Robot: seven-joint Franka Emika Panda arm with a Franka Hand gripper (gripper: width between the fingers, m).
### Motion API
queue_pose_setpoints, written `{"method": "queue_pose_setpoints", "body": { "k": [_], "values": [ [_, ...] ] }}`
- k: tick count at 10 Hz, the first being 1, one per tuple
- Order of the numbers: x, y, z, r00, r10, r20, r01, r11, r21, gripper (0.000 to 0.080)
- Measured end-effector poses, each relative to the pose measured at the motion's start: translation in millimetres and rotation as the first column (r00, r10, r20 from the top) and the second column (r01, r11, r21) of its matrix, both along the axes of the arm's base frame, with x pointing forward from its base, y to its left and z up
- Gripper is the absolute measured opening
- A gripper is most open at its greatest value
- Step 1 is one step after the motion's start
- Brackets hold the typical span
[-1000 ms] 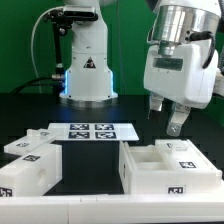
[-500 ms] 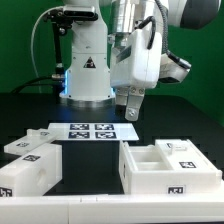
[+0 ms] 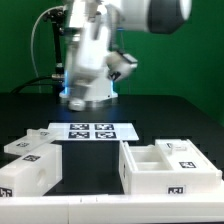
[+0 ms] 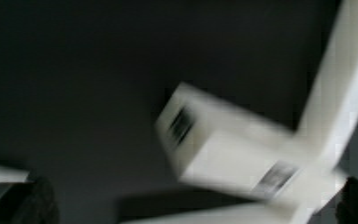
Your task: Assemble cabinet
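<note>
White cabinet (image 3: 168,170) parts on table (image 3: 190,112) | pincer (image 4: 190,205) spread wide, empty, well above them

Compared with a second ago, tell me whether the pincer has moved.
Yes. The pincer swung up and toward the exterior view's left, away from above the cabinet box.

A plain green wall (image 3: 25,40) is filling the back of the scene, evenly lit. Below it a matte black table (image 3: 175,112) is stretching across the whole width, and the marker board (image 3: 92,130) is lying flat near its middle, showing bright white in the light.
</note>
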State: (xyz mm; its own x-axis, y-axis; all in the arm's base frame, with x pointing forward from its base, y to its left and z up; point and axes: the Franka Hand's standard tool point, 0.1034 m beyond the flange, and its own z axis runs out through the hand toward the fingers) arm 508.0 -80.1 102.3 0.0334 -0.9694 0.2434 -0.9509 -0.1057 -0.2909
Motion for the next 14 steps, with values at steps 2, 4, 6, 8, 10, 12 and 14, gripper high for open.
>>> {"method": "queue_pose_setpoints", "body": {
  "k": [2,4,6,8,10,12,14],
  "values": [
    [-3.0,-7.4,-2.6,1.0,-0.008,0.0,0.008,1.0,0.0,0.0797],
    [-3.1,-7.5,-2.8,1.0,-0.006,-0.001,0.006,1.0,-0.001,0.0797],
    [-10.8,-25.2,0.2,0.998,-0.044,0.034,0.044,0.999,-0.019,0.0797],
    [-8.1,-16.1,6.8,0.996,-0.062,0.057,0.061,0.998,0.021,0.0797],
    [-6.5,-13.1,13.2,0.994,-0.077,0.075,0.075,0.996,0.038,0.0797],
    [-21.1,-23.9,-16.7,0.997,-0.071,-0.002,0.071,0.997,0.0,0.0797],
    [-39.7,-37.5,-47.2,0.995,-0.022,-0.101,0.017,0.999,-0.046,0.0797]
  ]
}}
